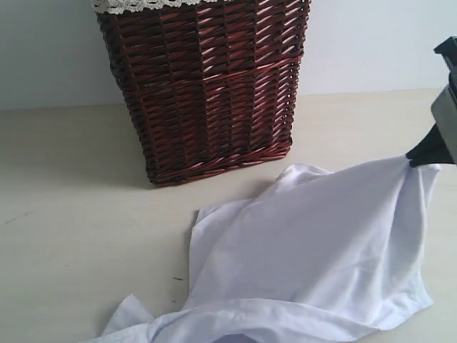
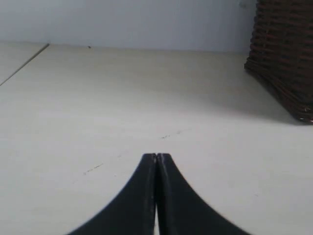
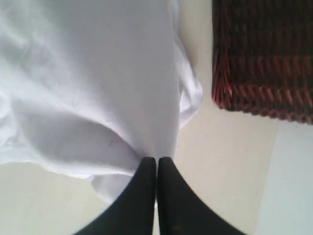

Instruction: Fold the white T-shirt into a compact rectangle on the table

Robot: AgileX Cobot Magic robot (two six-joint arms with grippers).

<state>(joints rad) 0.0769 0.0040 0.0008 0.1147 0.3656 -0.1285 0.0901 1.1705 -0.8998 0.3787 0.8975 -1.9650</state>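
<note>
Right claw: jaws pressed together, pinching a raised edge of the white T-shirt; cloth bunches right at the tips.
Left claw: jaws closed tip to tip, holding nothing, well above bare tabletop.
T-shirt, where: hangs from the right claw and drapes down onto the tabletop, crumpled and unfolded; no print or neck tag shows.
T-shirt, long axis: runs slantwise from the right claw's pinch to a loose corner at the far end of the cloth, well away from that claw.
Key relation: all the cloth lies to one side of the right claw, trailing below and away from it; a pull away from that side would likely draw it flat.
Nearer arm: right, already on the shirt; the left wrist view shows no cloth, only tabletop and the wicker basket ahead and off to one side.
Basket: beyond the shirt from the right claw, near it; whether they touch, I cannot tell.
Count: one T-shirt, one basket, two claws, one tabletop.
</note>
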